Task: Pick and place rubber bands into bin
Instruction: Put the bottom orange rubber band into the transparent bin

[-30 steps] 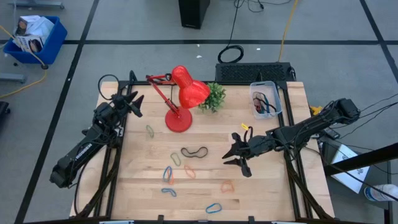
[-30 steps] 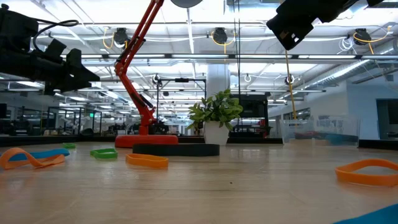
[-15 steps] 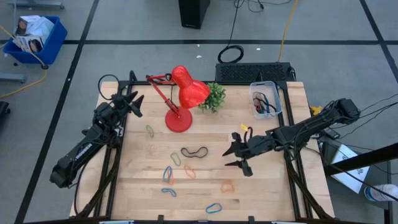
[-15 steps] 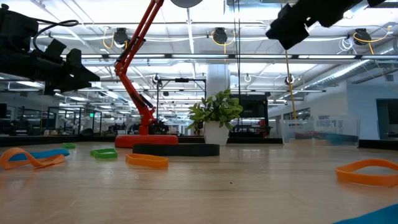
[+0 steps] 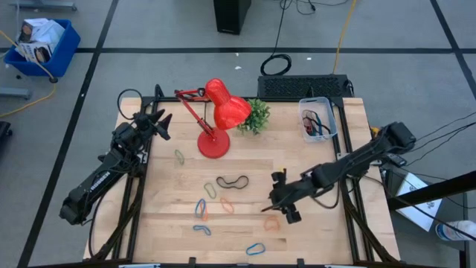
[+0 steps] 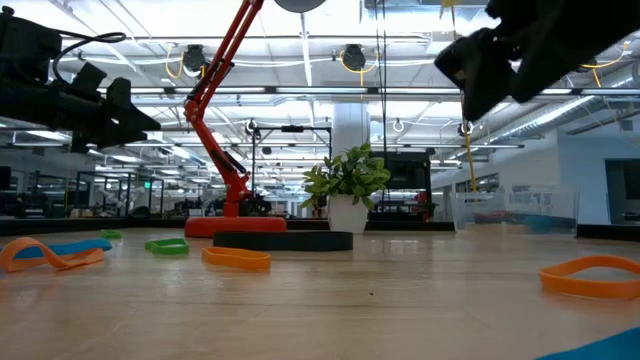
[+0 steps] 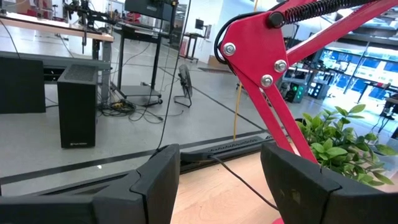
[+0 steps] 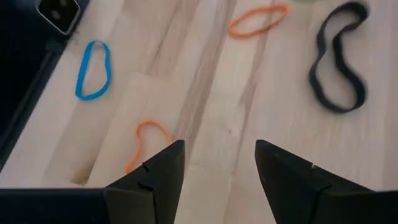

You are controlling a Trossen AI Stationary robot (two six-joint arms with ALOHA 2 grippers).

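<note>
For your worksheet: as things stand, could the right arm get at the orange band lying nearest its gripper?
Probably yes: the right gripper hovers open beside that orange band, with bare table between them.

Red desk lamp [image 5: 217, 113] beside small potted plant [image 5: 256, 116]; blue crate [image 5: 41, 46] on floor.

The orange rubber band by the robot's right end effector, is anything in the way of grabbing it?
Nothing visible is. The right end effector hangs open just above the orange rubber band, with only bare table between them. The nearest other thing, a blue band, lies off to the side.
</note>
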